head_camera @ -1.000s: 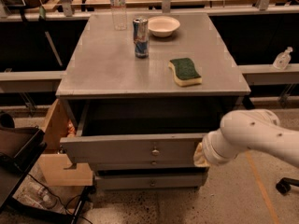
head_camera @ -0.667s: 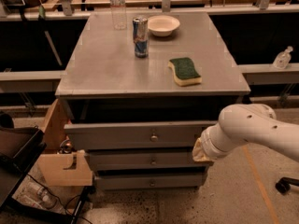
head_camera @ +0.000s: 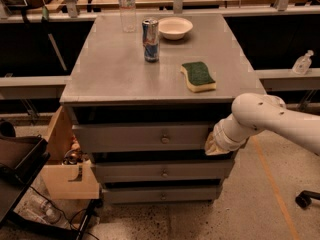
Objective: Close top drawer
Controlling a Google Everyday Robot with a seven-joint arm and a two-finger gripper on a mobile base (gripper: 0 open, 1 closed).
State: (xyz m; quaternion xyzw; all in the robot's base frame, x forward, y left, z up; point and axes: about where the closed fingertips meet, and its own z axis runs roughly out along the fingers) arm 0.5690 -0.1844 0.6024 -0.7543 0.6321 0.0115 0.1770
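top drawer (head_camera: 135, 136) of three pushed further in, gripper (head_camera: 215, 144) at right end, state unclear

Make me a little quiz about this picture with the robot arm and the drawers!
1. True or false: the pincer is at the right end of the top drawer front.
2. What colour is the top of the sponge?
3. Which is nearest the bowl? A) sponge B) can C) top drawer

Key: 1 true; 2 green; 3 B.
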